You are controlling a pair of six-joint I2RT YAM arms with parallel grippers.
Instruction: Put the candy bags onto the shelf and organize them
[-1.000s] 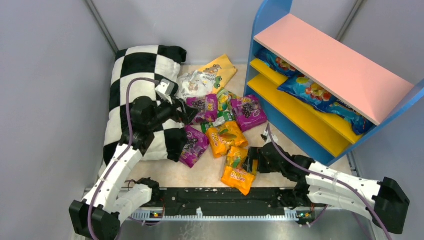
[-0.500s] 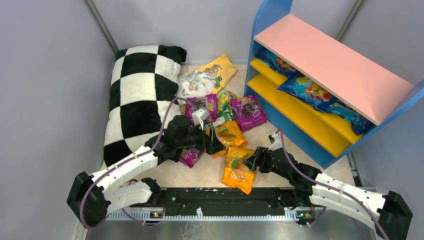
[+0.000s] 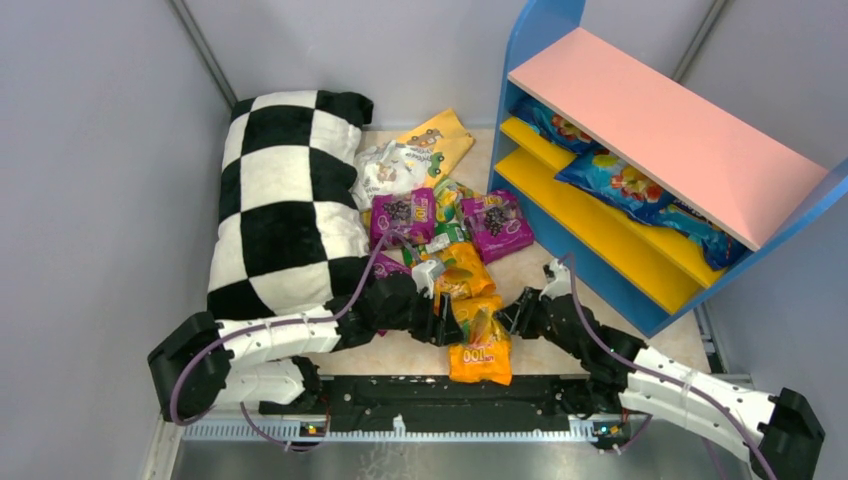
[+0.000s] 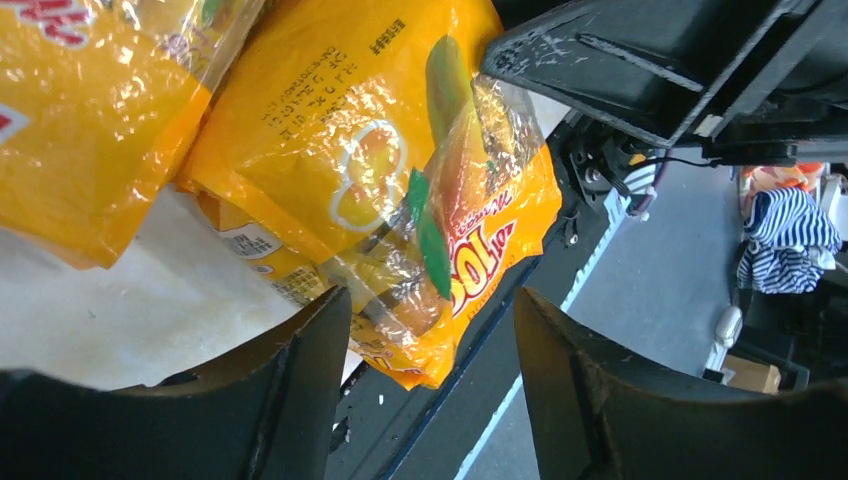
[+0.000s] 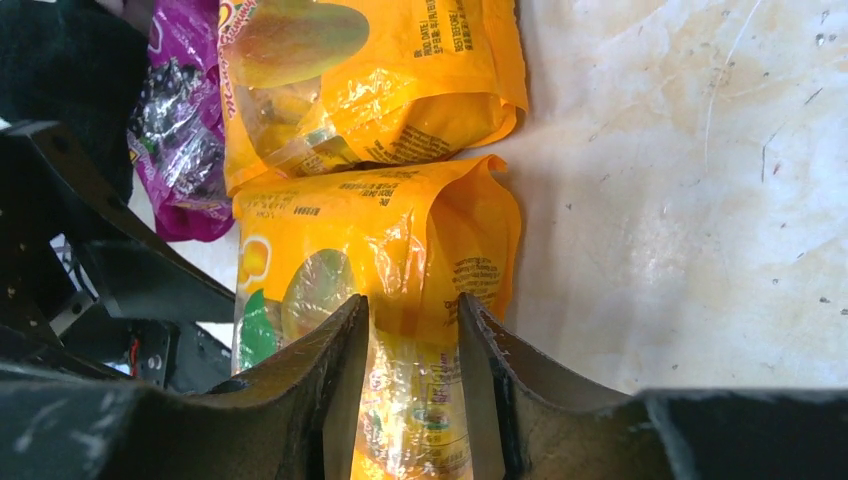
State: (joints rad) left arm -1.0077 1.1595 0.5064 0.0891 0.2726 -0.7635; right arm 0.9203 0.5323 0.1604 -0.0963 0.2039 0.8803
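Observation:
The nearest orange candy bag (image 3: 480, 355) lies at the table's front edge, and both grippers meet at it. My right gripper (image 5: 412, 300) is shut on a fold of this bag (image 5: 380, 240). My left gripper (image 4: 430, 310) is open, and the bag's lower corner (image 4: 440, 300) sits between its jaws, touching the left one only. In the top view the left gripper (image 3: 445, 325) and the right gripper (image 3: 505, 322) flank the bag. Another orange bag (image 3: 462, 272) and purple bags (image 3: 497, 225) lie behind. The shelf (image 3: 660, 130) at right holds blue bags (image 3: 615, 180).
A black-and-white checkered pillow (image 3: 285, 200) fills the left side, with my left arm stretched along its front. A white bag and a yellow bag (image 3: 410, 155) lie at the back. The black base rail (image 3: 430, 395) runs just below the held bag.
My left arm swung off the pillow to the right and down to the orange bags. The right gripper closed on the nearest orange bag, which turned and slid slightly toward the front edge.

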